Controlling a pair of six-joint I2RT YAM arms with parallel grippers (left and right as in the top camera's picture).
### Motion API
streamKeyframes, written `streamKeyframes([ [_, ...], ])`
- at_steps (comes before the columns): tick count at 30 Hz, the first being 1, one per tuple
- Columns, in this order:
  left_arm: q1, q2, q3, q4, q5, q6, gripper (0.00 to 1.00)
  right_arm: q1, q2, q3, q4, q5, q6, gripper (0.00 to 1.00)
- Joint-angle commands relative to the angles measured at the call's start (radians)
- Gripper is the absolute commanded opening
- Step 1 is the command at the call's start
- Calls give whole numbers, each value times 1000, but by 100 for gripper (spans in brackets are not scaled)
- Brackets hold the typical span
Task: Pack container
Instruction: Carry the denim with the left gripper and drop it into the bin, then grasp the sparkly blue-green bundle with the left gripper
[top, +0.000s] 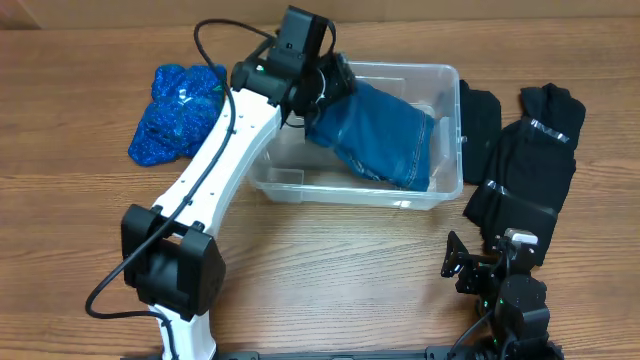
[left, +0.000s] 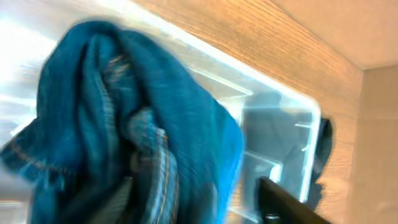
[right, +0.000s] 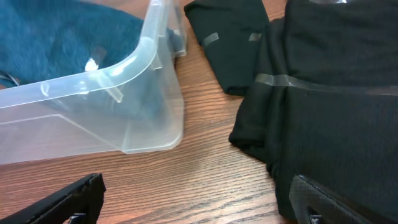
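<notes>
The clear plastic container (top: 448, 95) stands at the middle back of the table. My left gripper (top: 322, 88) is over its left end, shut on folded blue jeans (top: 380, 132) that hang into the bin. In the left wrist view the jeans (left: 124, 124) fill the left and middle of the frame, with the container (left: 280, 124) behind. My right gripper (top: 482, 262) is open and empty near the front right. In the right wrist view it (right: 199, 205) sits over bare wood, between the container corner (right: 155, 93) and a black garment (right: 336, 106).
A sparkly blue garment (top: 178, 108) lies left of the container. Black garments (top: 520, 165) lie to the right of it, one narrow piece (top: 480, 120) next to the bin wall. The wooden table (top: 330, 270) runs to the front.
</notes>
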Motion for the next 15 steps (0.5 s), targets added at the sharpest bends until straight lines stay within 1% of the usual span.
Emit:
streamKeyframes([
  [1, 115, -119, 31, -102, 5, 333, 86, -2, -8, -18, 2, 6, 0, 100],
  [2, 184, -146, 31, -158, 5, 377, 94, -2, -8, -18, 2, 6, 0, 100],
  [4, 298, -169, 31, -225, 3, 452, 99, -2, -8, -18, 2, 6, 0, 100],
  [6, 459, -161, 31, -274, 2, 517, 100, -2, -8, -18, 2, 6, 0, 100],
  [8, 601, -125, 31, -280, 16, 541, 100, -2, -8, -18, 2, 6, 0, 100],
  [9, 655, -101, 31, -267, 36, 574, 100, -2, -8, -18, 2, 6, 0, 100],
  [12, 775, 5, 31, -229, 77, 650, 100, -2, -8, -18, 2, 6, 0, 100],
  [13, 810, 65, 31, -213, 128, 697, 100, -2, -8, -18, 2, 6, 0, 100],
  [15, 852, 173, 31, -175, 262, 726, 100, -2, -8, -18, 2, 6, 0, 100],
])
